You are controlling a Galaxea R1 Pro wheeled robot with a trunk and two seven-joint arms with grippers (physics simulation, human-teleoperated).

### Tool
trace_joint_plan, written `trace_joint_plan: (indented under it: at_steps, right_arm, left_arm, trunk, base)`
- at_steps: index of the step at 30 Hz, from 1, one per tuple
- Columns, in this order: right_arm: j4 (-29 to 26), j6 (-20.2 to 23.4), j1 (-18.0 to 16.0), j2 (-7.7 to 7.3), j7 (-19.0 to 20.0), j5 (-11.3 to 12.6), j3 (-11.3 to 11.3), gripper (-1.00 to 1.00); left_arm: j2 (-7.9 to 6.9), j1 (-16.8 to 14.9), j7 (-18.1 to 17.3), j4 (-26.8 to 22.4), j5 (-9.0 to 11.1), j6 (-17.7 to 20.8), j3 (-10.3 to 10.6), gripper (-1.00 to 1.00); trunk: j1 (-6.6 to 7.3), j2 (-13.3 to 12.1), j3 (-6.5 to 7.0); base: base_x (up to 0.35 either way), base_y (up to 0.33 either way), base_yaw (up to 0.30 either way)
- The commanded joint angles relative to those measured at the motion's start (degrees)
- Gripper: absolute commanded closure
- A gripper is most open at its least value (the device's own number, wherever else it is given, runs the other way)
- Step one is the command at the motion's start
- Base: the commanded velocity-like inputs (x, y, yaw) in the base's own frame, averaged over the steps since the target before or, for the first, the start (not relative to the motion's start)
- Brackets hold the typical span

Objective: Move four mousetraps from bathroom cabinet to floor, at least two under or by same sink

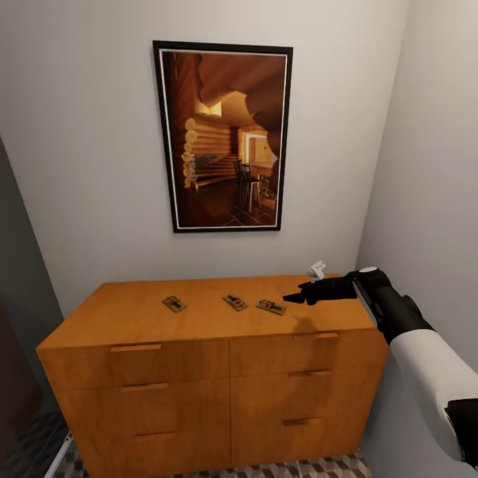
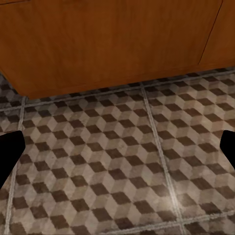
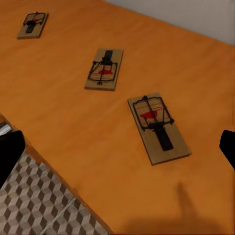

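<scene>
Right tool [image 1: 294, 298], fingers spread and empty, hovers near three tan red-marked mousetraps [image 3: 158, 128] lying flat on the orange-brown cabinet [image 1: 139, 312].

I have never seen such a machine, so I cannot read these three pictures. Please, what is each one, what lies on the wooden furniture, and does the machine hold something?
It is a simulated two-armed robot. The large picture comes from its head camera: three mousetraps, left, middle and right, lie on the orange-brown cabinet under a framed picture. The right gripper hovers just beside the right mousetrap, open, holding nothing. The other two pictures come from cameras at the wrists. The right one looks down on the three traps. The left one faces the patterned bathroom floor; its gripper is open and empty too.
</scene>
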State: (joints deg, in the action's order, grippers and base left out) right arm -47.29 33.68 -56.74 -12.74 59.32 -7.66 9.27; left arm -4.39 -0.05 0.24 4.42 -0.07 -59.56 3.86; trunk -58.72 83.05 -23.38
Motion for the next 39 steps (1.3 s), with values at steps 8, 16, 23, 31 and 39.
trace_joint_plan:
  at_steps: [8,16,23,31,39]
  right_arm:
    - [-0.1,0.2,0.0,-0.01,0.3,-0.3,0.0,-1.00]
    - [-0.1,0.2,0.0,-0.08,0.3,-0.3,0.0,-1.00]
    - [-0.1,0.2,0.0,-0.08,0.3,-0.3,0.0,-1.00]
    - [-0.1,0.2,0.0,-0.02,0.3,-0.3,0.0,-1.00]
    - [-0.1,0.2,0.0,-0.05,0.3,-0.3,0.0,-1.00]
  left_arm:
    - [0.00,0.0,0.0,0.1,0.2,-0.2,0.4,-1.00]
    - [0.00,0.0,0.0,0.1,0.2,-0.2,0.4,-1.00]
    - [0.00,0.0,0.0,0.1,0.2,-0.2,0.4,-1.00]
    - [-0.37,0.0,0.1,0.1,0.2,-0.2,0.4,-1.00]
    - [-1.27,0.3,0.1,0.2,0.2,-0.2,0.4,-1.00]
  trunk:
    - [-0.01,0.0,-0.05]
    - [-0.01,0.0,-0.05]
    - [-0.01,0.0,-0.05]
    - [-0.01,0.0,-0.05]
    - [-0.01,0.0,-0.05]
  base:
    - [0.087,0.000,0.000]
    - [0.014,0.000,0.000]
    - [0.002,0.000,0.000]
    - [0.000,0.000,0.000]
    - [0.000,0.000,0.000]
